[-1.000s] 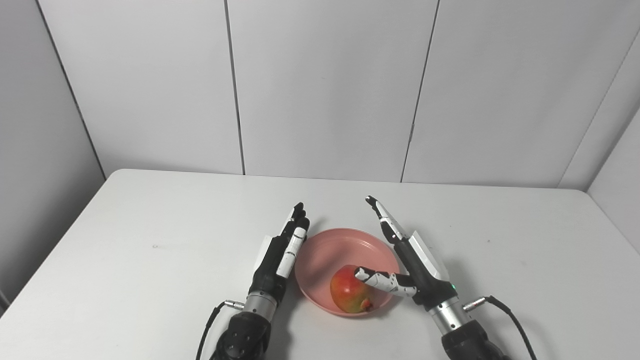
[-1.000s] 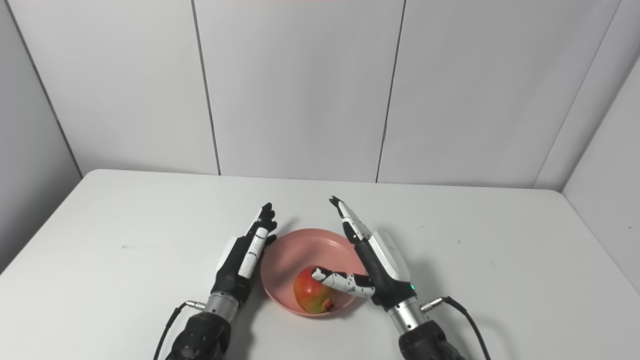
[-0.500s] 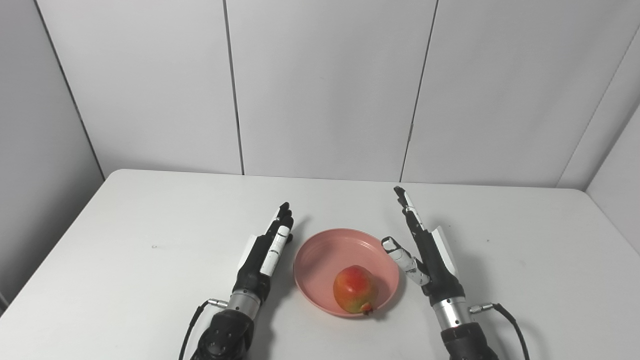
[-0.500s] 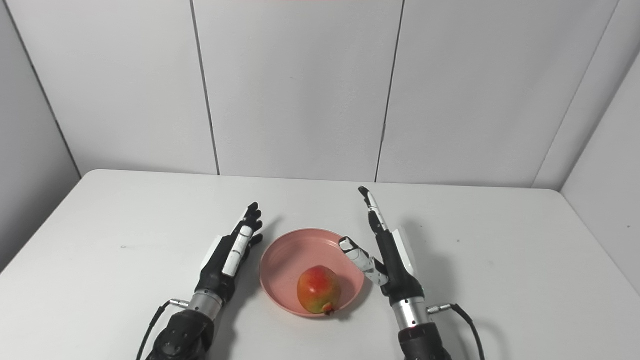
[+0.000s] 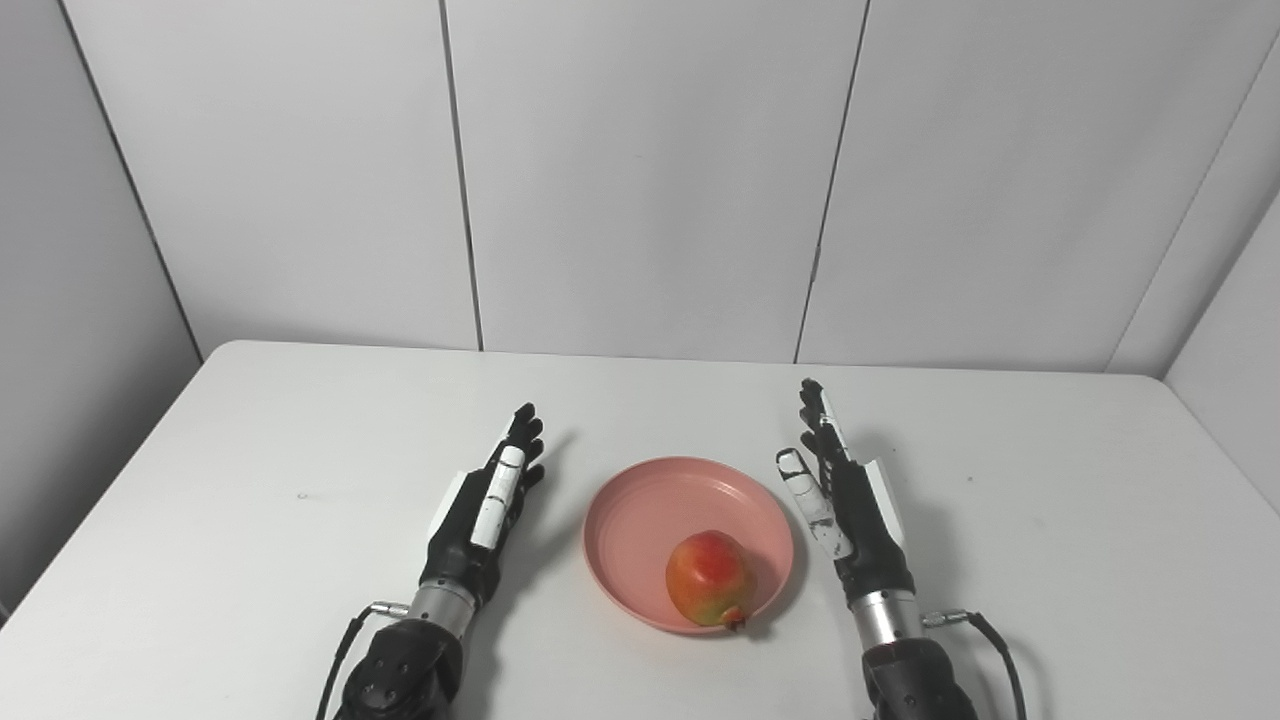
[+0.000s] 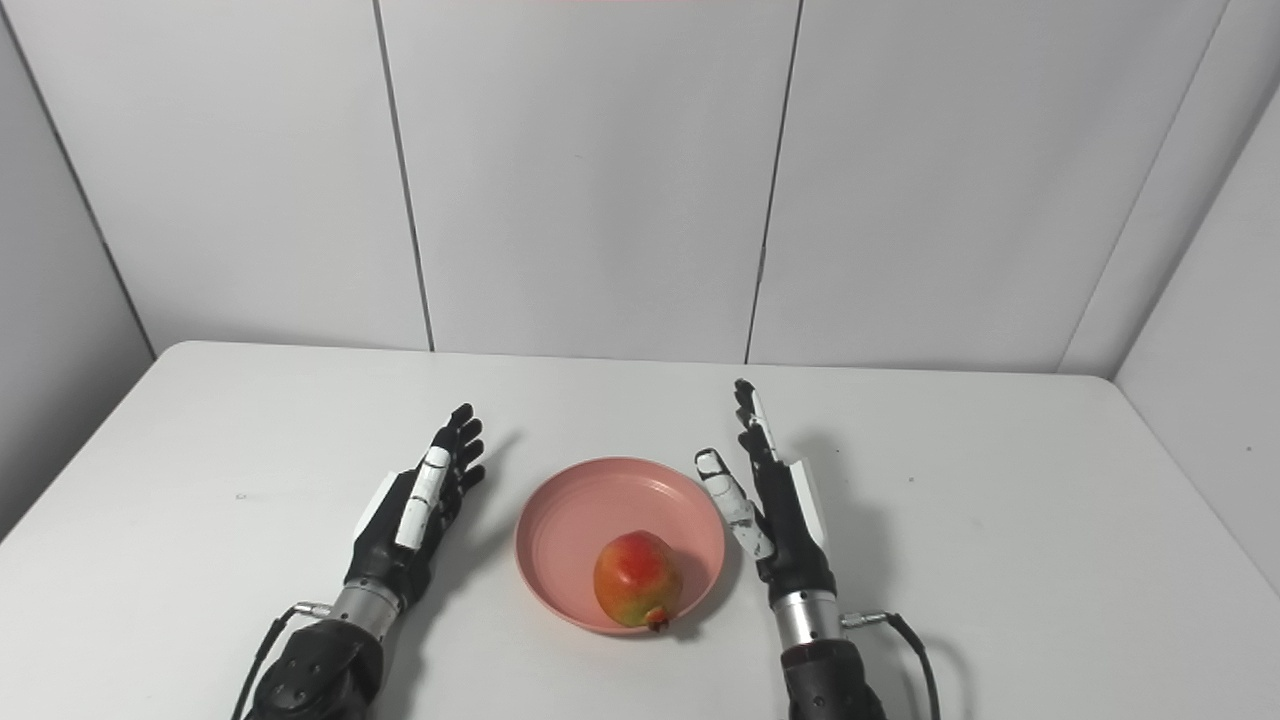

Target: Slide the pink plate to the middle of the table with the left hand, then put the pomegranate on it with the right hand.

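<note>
Both your hands have drawn back from the pink plate.
Left hand and right hand spread, empty; pomegranate rests on plate.

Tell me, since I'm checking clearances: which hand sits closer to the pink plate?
The right hand: it stands open just off the pink plate's right rim, while the left hand, also open, lies farther from the left rim, with bare table between.
</note>
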